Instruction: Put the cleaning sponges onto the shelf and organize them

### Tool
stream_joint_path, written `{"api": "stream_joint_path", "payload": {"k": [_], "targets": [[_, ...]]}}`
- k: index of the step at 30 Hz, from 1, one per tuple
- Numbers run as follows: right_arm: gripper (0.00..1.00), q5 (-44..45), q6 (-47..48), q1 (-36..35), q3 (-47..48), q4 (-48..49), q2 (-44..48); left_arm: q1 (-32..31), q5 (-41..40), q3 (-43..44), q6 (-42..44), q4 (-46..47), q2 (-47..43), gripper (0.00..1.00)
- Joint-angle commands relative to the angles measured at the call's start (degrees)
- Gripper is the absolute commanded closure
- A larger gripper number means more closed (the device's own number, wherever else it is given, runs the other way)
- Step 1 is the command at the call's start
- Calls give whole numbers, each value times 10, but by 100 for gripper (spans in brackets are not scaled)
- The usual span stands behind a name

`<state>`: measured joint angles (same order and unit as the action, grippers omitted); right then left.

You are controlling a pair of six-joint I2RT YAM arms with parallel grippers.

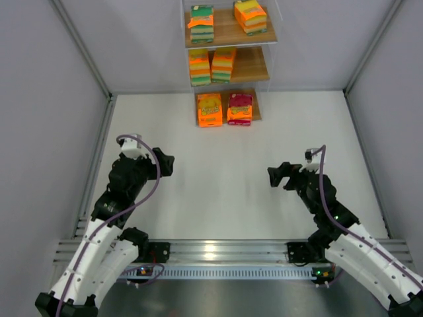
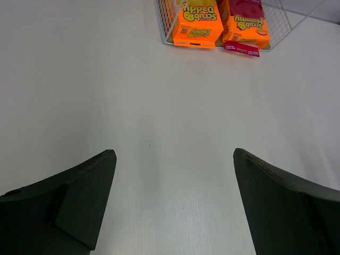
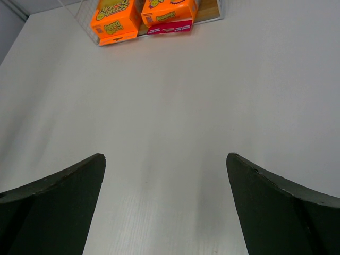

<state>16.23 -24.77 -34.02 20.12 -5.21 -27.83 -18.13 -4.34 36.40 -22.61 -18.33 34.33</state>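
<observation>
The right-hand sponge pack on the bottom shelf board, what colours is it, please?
The rectangular plastic-wrapped pack is orange and pink-red; clearest in left wrist view.

table: white, matte | walls: pale grey, three sides | near edge: aluminium rail, glare

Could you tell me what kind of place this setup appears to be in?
Likely a lab test cell: plain grey partition walls, a white table, and a small shelf staged with sponge packs.
</observation>
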Motion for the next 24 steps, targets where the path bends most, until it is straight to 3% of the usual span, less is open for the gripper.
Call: {"api": "stream_joint_path", "payload": {"k": [1,9,24], "targets": [[1,-20,36,-3,41,35,-16,2,13,2,-9,1,-9,2],[1,-28,43,-3,65,57,-44,2,6,-12,-16,0,-51,2],[1,-27,50,-3,108,35,-60,2,11,-11,-10,0,-41,2]]}}
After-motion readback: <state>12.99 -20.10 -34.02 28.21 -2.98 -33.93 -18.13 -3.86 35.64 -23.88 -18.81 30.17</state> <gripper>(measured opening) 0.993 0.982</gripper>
